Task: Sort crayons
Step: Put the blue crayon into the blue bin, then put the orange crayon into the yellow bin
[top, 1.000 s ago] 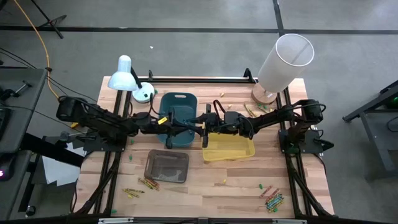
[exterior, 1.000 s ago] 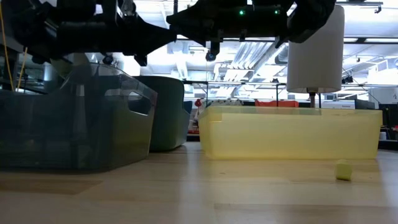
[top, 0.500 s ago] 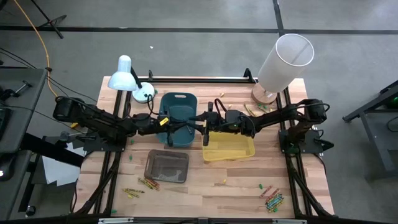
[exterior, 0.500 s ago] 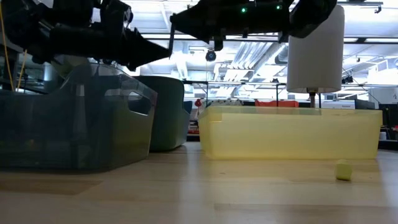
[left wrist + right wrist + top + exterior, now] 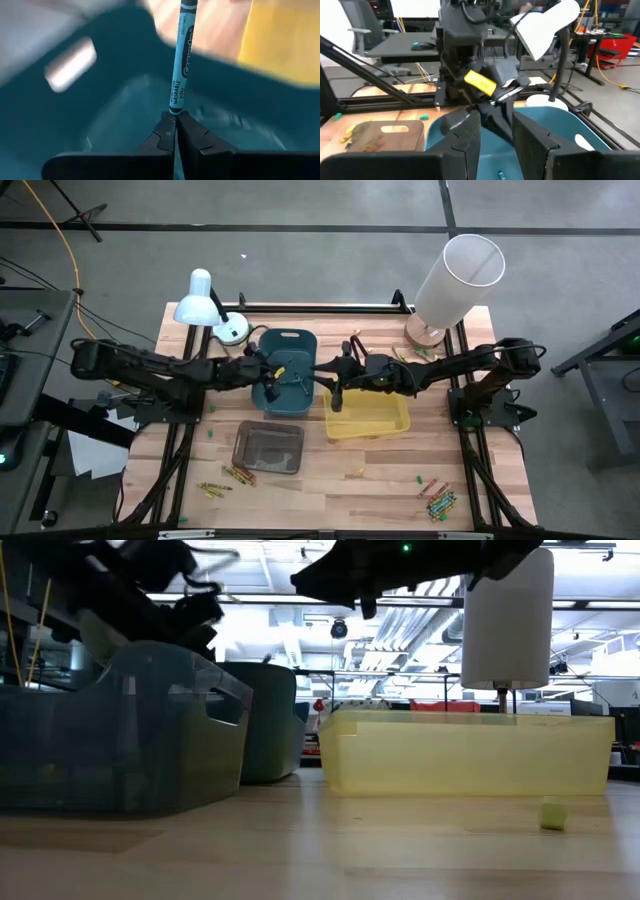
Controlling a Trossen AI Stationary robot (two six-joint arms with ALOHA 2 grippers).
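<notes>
My left gripper [image 5: 175, 122] is shut on a blue crayon [image 5: 181, 60] above the inside of the teal bin [image 5: 100, 120]. In the high view my left gripper [image 5: 272, 387] hangs over the teal bin [image 5: 290, 342]. My right gripper [image 5: 496, 135] is open and empty. In the high view my right gripper [image 5: 322, 372] is at the teal bin's right rim, next to the yellow bin [image 5: 372, 418]. It faces my left gripper. My left gripper pinches the crayon's near end [image 5: 174, 111] between its two fingertips. The crayon sticks straight out past the fingers, in line with them. It is being lowered into the teal bin.
A grey bin [image 5: 268, 448] stands in front of the teal one. Crayon piles lie near the front left [image 5: 225, 478] and front right [image 5: 438, 498], and loose crayons at the far right [image 5: 405, 355]. A desk lamp [image 5: 205, 305] and a white cylinder [image 5: 455, 280] stand at the back.
My left gripper has drawn back toward the table's left edge, away from my right gripper, and has tipped down over the teal bin. My right gripper has gone slightly toward the far edge.
</notes>
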